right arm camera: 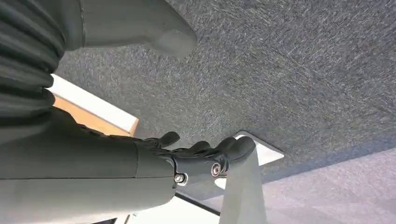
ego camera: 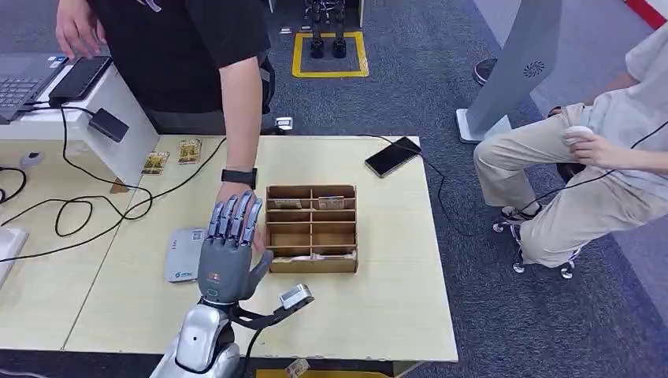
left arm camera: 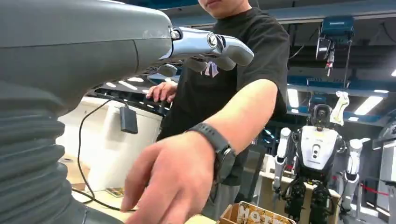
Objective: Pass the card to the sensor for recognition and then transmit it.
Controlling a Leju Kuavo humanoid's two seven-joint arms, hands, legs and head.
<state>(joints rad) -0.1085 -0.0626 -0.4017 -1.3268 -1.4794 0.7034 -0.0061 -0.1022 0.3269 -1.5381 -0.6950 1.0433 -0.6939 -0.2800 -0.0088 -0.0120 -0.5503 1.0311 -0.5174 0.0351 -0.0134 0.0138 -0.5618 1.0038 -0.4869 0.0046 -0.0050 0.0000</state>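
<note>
My left hand [ego camera: 228, 250] is raised over the table's front, fingers [left arm camera: 219, 44] stretched out and apart, holding nothing. Just behind it a person's hand [ego camera: 235, 194] with a black watch reaches down towards the table; it also looms close under my fingers as a hand [left arm camera: 173, 182]. The grey-white card sensor [ego camera: 183, 255] lies flat on the table to the left of my hand. A wooden compartment box [ego camera: 312, 264] to the right holds cards [ego camera: 331, 202]. My right hand [right arm camera: 191, 161] hangs over grey carpet, fingers loosely extended, holding nothing.
Two loose cards [ego camera: 172, 156] lie at the table's back left beside a white stand. Black cables [ego camera: 87, 209] loop across the left side. A phone [ego camera: 392, 156] lies at the back right. A second person sits at the right [ego camera: 583, 173]. A laptop [ego camera: 24, 79] stands far left.
</note>
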